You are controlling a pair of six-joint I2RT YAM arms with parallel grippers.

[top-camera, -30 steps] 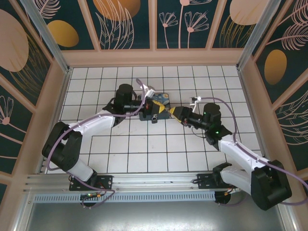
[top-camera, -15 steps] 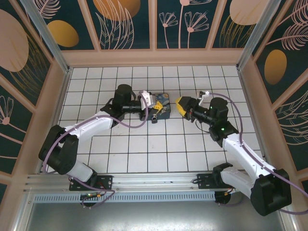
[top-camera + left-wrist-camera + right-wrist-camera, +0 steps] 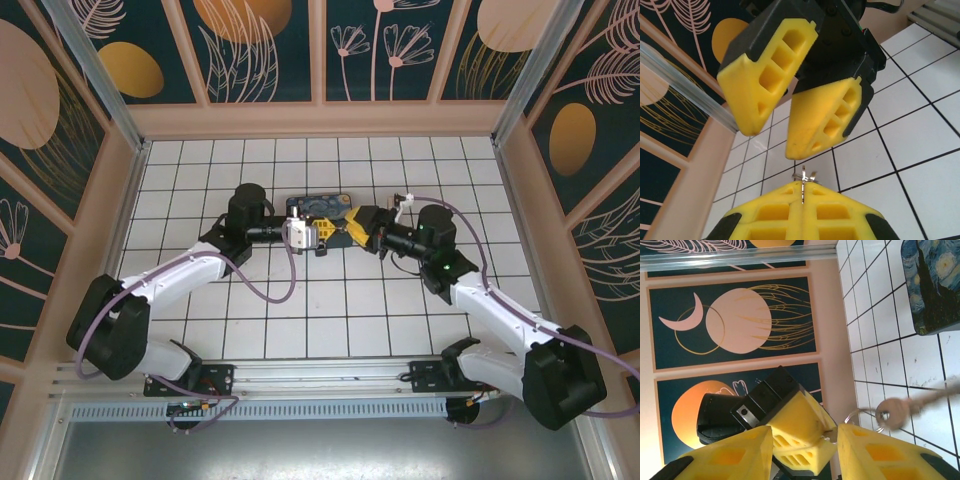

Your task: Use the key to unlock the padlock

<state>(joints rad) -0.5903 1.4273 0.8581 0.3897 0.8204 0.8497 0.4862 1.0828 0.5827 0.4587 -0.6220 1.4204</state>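
The key [image 3: 895, 412] is seen in the right wrist view as a small silver-grey piece with a round, holed head. Its slender blade is blurred toward 3 o'clock. A thin wire ring [image 3: 856, 416] is threaded through the head and runs back to the tips of the left gripper [image 3: 826, 434], so the key is carried at 3 o'clock of those tips, over the white-tiled bench [image 3: 900, 360]. The blue swirly-painted tin box [image 3: 935, 285] is seen at 1 o'clock, apart from the key.

In the left wrist view the left gripper is shown pressed together on a thin metal piece [image 3: 803, 180] seen edge-on; whether this is the ring or another key cannot be told. The right gripper [image 3: 771, 140] is shown facing it at 12 o'clock, partly open.

In the top external view the two grippers are seen tip to tip, with the tin box just beyond at 12 o'clock; the key is too small to be made out there.
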